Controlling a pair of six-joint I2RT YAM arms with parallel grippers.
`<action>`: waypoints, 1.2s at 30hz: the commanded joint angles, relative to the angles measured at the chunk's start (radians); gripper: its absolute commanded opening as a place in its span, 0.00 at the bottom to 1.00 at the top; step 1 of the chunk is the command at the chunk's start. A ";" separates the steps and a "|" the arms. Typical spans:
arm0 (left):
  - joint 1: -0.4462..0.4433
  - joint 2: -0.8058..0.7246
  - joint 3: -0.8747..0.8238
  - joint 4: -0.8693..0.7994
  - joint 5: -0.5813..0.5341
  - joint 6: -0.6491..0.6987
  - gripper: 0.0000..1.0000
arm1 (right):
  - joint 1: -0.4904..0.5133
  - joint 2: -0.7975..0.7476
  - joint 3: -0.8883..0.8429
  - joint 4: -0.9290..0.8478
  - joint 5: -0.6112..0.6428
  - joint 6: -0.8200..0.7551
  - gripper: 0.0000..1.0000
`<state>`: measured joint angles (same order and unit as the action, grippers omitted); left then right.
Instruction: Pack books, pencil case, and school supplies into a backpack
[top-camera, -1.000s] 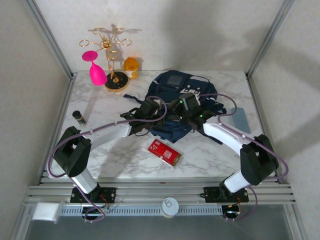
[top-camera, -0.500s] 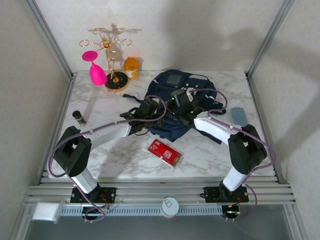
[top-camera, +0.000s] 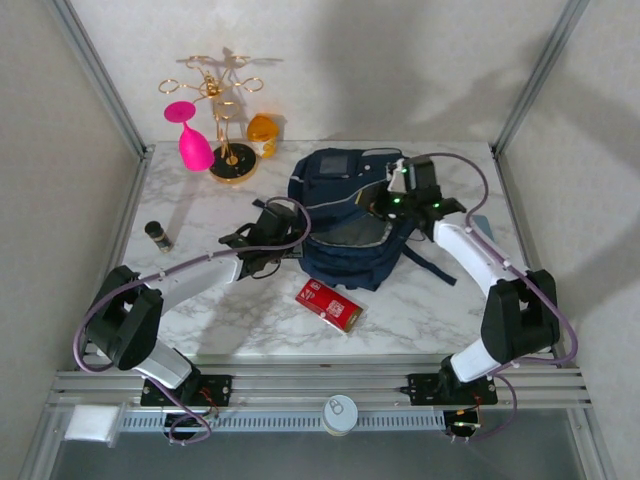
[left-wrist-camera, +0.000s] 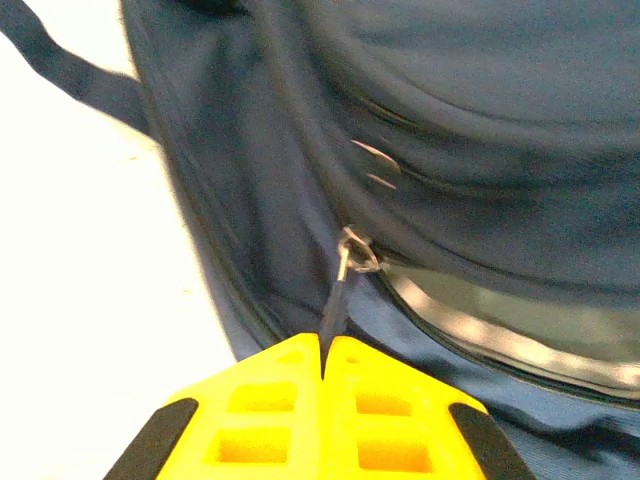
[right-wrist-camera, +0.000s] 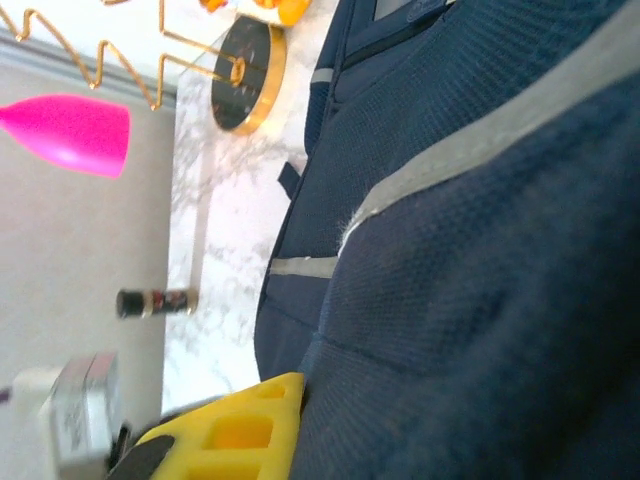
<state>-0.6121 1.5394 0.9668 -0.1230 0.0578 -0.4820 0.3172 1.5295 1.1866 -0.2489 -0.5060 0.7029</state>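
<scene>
The backpack looked limp, so the left gripper clamped its zipper pull and the right gripper its rim fabric.

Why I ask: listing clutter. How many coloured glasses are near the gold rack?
2: a pink glass just left of the gold rack, and an amber glass just right of it. None seems hidden.

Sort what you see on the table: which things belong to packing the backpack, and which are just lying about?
For the job: backpack, red box, pencil case.
Lying about: pink glass, gold rack, orange cup, black cylinder.
</scene>
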 joint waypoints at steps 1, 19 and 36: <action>0.040 0.023 0.000 -0.013 -0.024 0.018 0.00 | -0.100 -0.010 0.083 -0.073 -0.197 -0.191 0.00; 0.020 0.065 0.023 0.090 0.079 -0.021 0.00 | 0.294 -0.034 -0.221 0.319 0.412 0.441 0.78; 0.044 0.078 0.012 0.062 -0.078 0.021 0.00 | 0.277 -0.044 -0.187 0.219 0.386 0.252 0.00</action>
<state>-0.5854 1.6005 0.9779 -0.0570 0.0517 -0.4892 0.6281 1.5539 1.0176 -0.0154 -0.0998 1.0306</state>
